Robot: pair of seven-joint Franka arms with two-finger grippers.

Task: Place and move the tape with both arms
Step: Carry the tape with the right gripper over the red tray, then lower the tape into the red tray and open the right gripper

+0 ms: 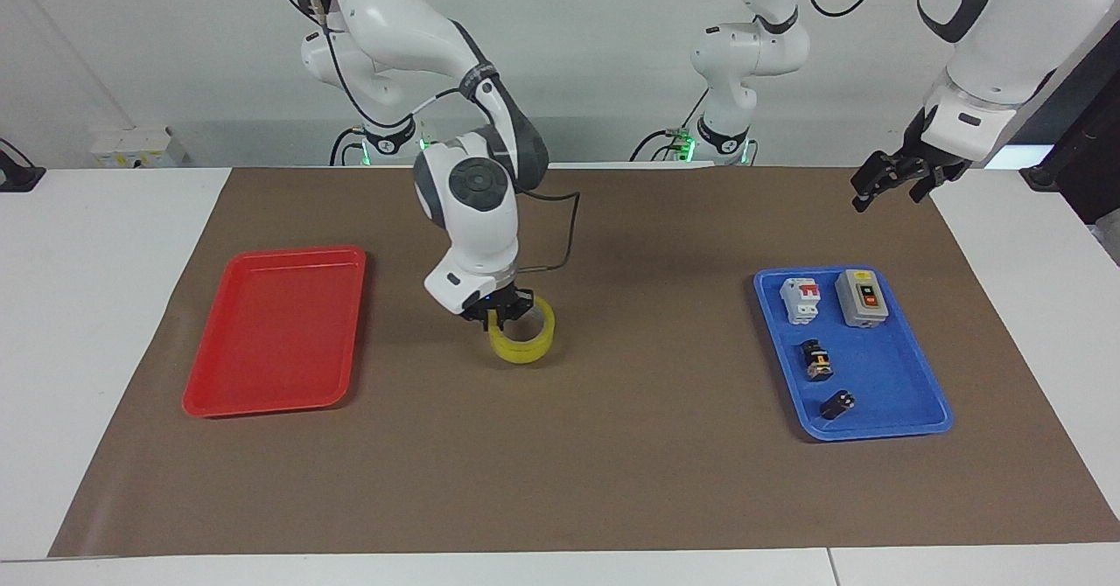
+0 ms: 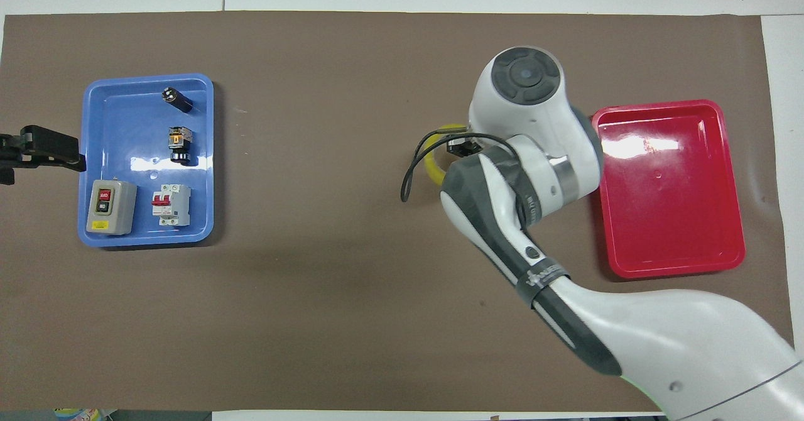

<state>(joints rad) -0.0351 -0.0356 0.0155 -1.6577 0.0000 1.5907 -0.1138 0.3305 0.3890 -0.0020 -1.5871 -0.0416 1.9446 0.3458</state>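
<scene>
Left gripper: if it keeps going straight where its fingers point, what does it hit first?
Likely the brown table mat. The left gripper hangs open, pointing straight down, with the blue plastic tray farther from the robots. Depth is uncertain.

One tape (image 1: 523, 339); two trays (image 1: 273, 331) (image 1: 884, 394); four electrical parts (image 1: 801, 300).

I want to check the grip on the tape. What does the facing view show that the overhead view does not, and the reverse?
Facing view only: the right gripper shut on the rim of the tape, the roll tilted and lifted off the brown mat.
Overhead view only: the OFF label on the grey switch box.
Both: the red tray empty, the blue tray holding four parts, and the left gripper open, waiting at the blue tray's end of the table.
</scene>
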